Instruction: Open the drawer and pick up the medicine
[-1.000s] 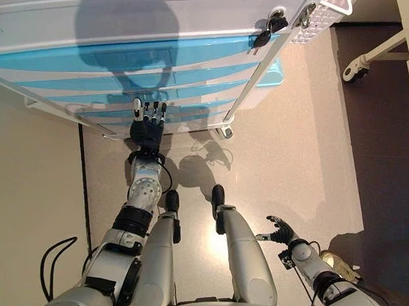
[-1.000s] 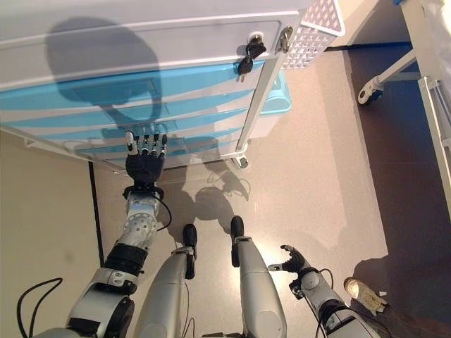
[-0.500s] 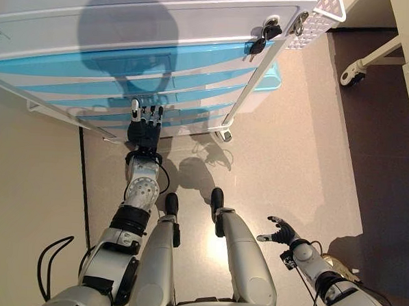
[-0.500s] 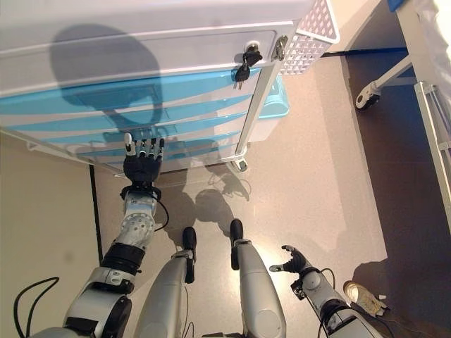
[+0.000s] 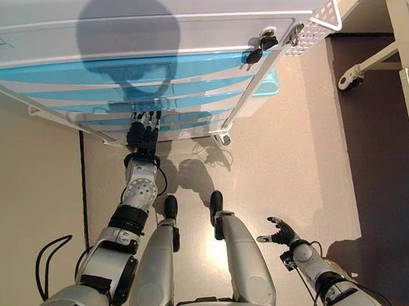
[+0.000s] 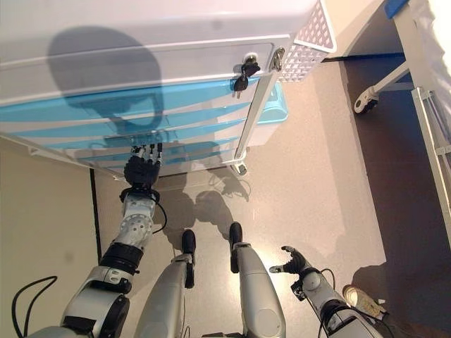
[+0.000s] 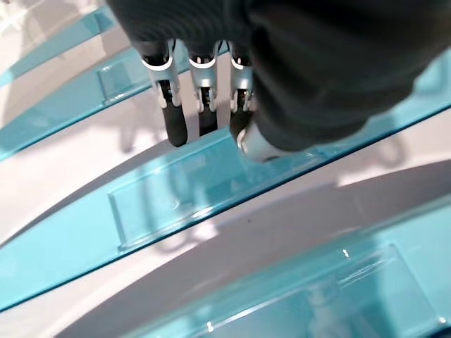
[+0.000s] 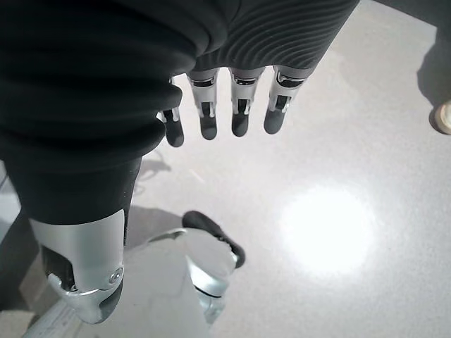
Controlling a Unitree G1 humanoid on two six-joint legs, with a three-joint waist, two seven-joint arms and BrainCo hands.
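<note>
Left hand [image 5: 142,135] at frame centre-left, partly curled fingers [image 7: 174,123] touching a translucent blue drawer front [image 7: 169,204] of the white cabinet [image 5: 128,46]. Right hand [image 5: 281,232] lower right, fingers relaxed, empty. Medicine unseen.

A drawer cabinet [image 5: 127,53] stands on the floor [image 5: 293,164]. A wheeled frame [image 5: 374,59] stands near it. A shoe [image 6: 361,296] lies well apart.

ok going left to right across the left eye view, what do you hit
left hand at the blue drawers → keys in the cabinet lock → white perforated basket → right hand low over the floor → white wheeled frame
</note>
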